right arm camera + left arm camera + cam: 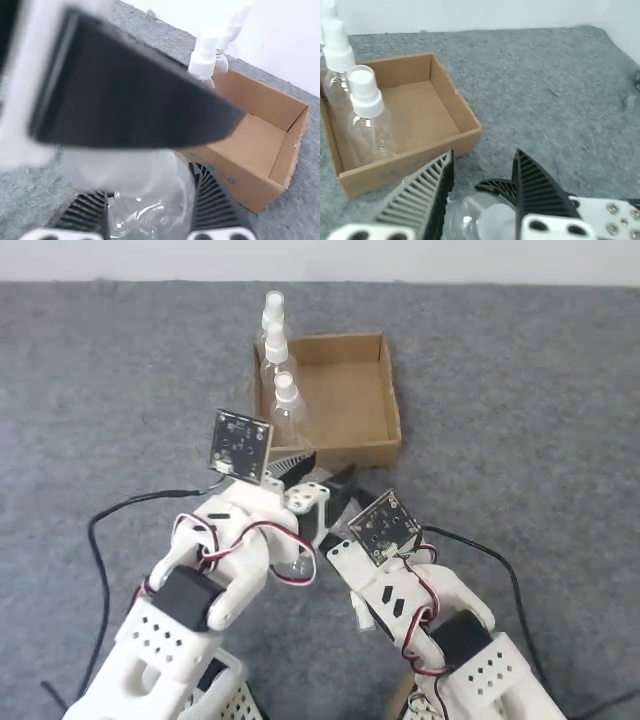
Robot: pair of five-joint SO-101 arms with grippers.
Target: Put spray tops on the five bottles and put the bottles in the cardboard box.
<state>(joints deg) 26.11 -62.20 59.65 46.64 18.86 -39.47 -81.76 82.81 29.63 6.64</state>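
Step in hand: capping fourth bottle.
- Right gripper (482,161): jaws clenched on clear bottle (479,221), held just short of cardboard box (345,405) above grey worktop (520,390).
- Left gripper sits close over bottle. Grip state: part open.
- Pale part (117,170) at bottle mouth, probably spray top.
- Three capped bottles (287,400) stand along one box wall.

Next: seat top squarely, then lift bottle into box.
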